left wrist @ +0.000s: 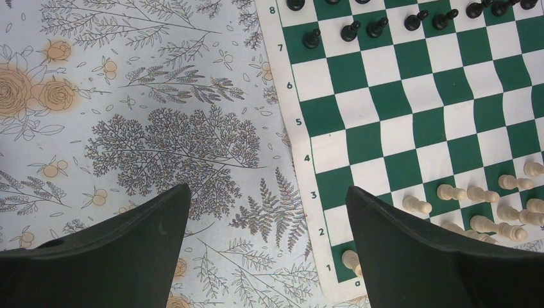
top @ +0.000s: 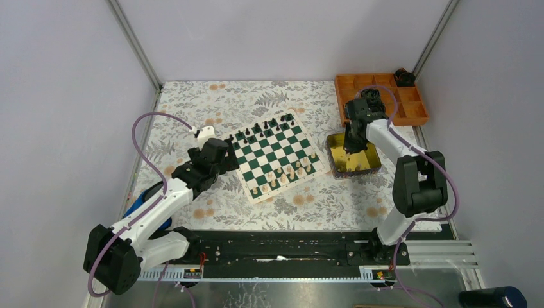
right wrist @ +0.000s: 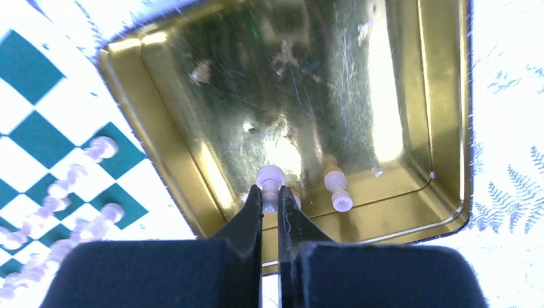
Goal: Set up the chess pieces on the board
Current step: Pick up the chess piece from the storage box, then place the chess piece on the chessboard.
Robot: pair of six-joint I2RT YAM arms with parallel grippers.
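The right claw [right wrist: 270,200] is pinched narrow on a cream pawn [right wrist: 270,178] already lifted off the tin's floor. It had best keep lifting straight up, clear of the second pawn [right wrist: 336,190] just beside it and of the tin's wall, before crossing to the board [top: 274,153]. The left claw [left wrist: 267,192] hangs wide and empty over the worktop [left wrist: 128,96] beside the board, while the right arm [top: 391,138] reaches out and dips steeply into the tin.

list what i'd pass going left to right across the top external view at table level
left gripper → board → gold tin. The right gripper, shut on a white piece, overlaps the tin, so it is left out of the order.
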